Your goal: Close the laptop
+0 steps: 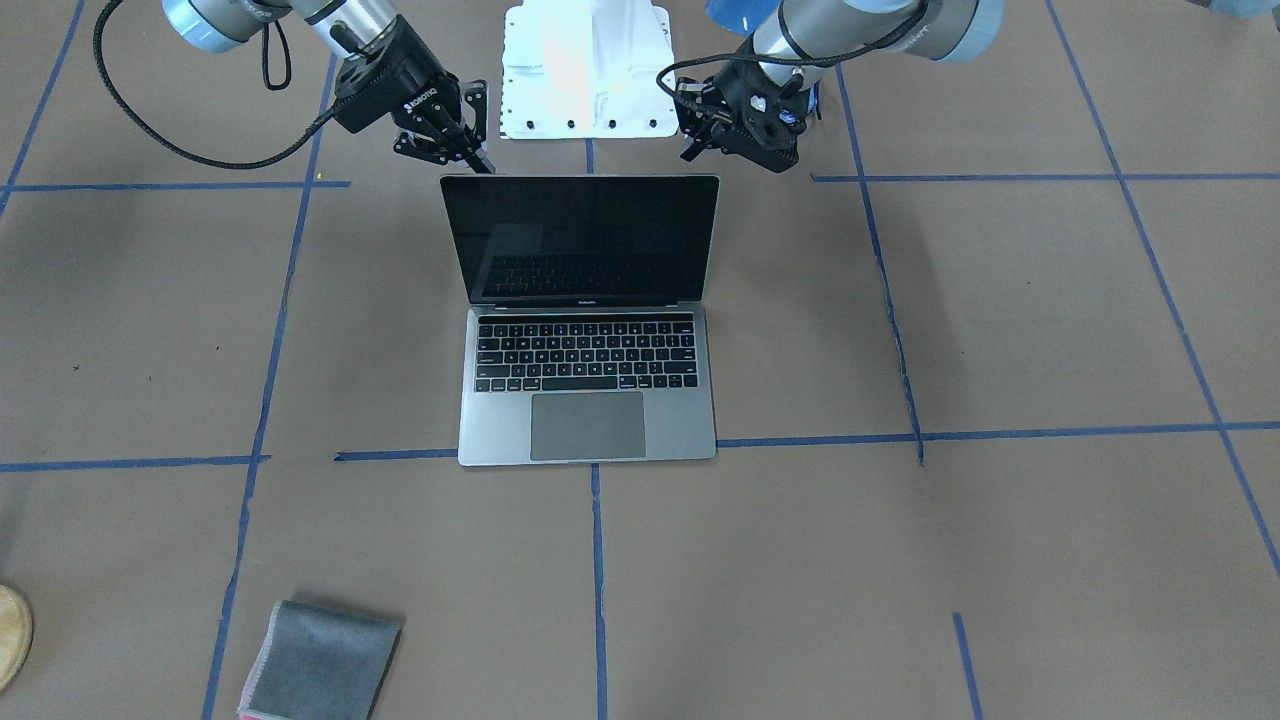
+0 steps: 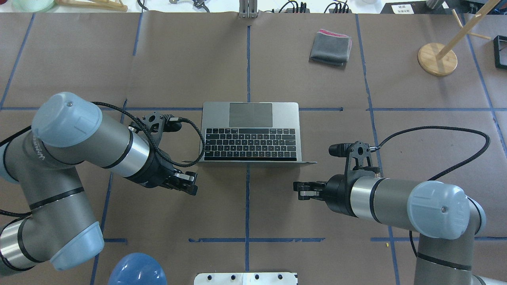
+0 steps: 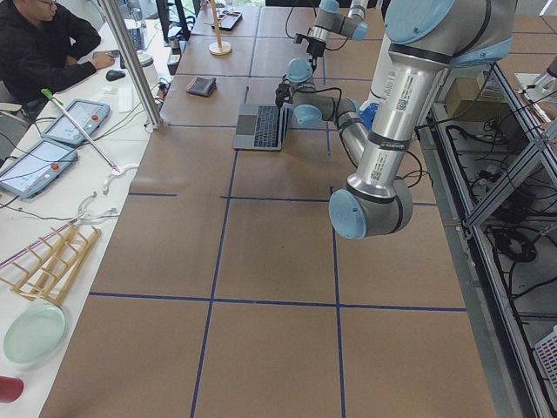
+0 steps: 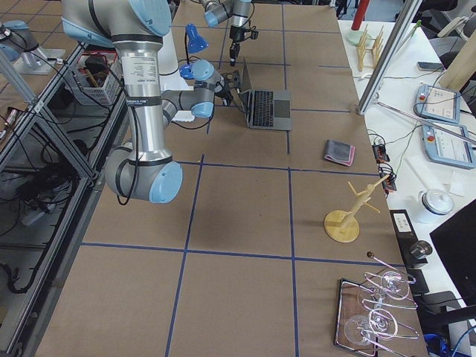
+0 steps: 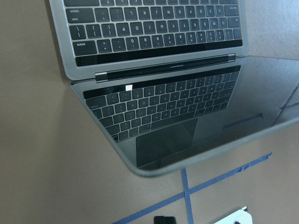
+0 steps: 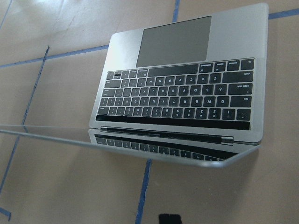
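Note:
The space-grey laptop [image 1: 585, 425] stands open in the middle of the table, its black screen upright and facing away from the robot. It also shows in the overhead view [image 2: 249, 132], the left wrist view [image 5: 154, 28] and the right wrist view [image 6: 182, 98]. My left gripper [image 2: 192, 185] hovers behind the lid's left end, shut and empty; it also shows in the front view [image 1: 692, 145]. My right gripper [image 2: 298, 189] is behind the lid's right end, shut and empty; in the front view [image 1: 478, 158] its tip is close to the lid's top corner.
A small grey folded cloth [image 2: 330, 47] lies on the far side of the table. A wooden stand [image 2: 437, 59] is at the far right. The white robot base [image 1: 587, 70] sits behind the laptop. An operator [image 3: 43, 43] sits beside the table.

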`<act>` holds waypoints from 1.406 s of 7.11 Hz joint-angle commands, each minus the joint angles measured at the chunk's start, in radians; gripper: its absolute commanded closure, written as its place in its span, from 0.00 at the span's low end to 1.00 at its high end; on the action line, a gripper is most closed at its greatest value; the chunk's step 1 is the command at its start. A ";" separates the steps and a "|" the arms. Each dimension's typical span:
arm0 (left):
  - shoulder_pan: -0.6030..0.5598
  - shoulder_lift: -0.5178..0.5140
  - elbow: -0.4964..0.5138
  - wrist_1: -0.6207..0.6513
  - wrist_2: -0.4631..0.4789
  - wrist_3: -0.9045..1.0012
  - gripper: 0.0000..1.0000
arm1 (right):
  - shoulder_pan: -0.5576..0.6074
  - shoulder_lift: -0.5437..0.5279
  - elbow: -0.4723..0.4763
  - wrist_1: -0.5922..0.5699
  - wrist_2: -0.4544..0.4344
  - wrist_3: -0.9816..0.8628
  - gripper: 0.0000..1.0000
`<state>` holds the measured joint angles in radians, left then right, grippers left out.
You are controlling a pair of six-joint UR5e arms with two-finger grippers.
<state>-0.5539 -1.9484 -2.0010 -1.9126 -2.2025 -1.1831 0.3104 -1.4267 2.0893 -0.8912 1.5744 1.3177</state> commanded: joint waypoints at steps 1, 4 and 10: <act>-0.047 -0.020 0.010 0.003 -0.002 -0.001 0.98 | 0.018 0.040 -0.024 0.000 -0.005 0.000 1.00; -0.102 -0.080 0.076 0.003 -0.005 -0.001 0.99 | 0.065 0.156 -0.055 -0.119 -0.002 -0.011 1.00; -0.139 -0.142 0.158 0.000 -0.008 0.000 0.99 | 0.159 0.213 -0.114 -0.143 0.001 -0.014 1.00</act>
<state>-0.6861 -2.0536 -1.8808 -1.9129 -2.2104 -1.1822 0.4513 -1.2217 1.9881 -1.0337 1.5721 1.3044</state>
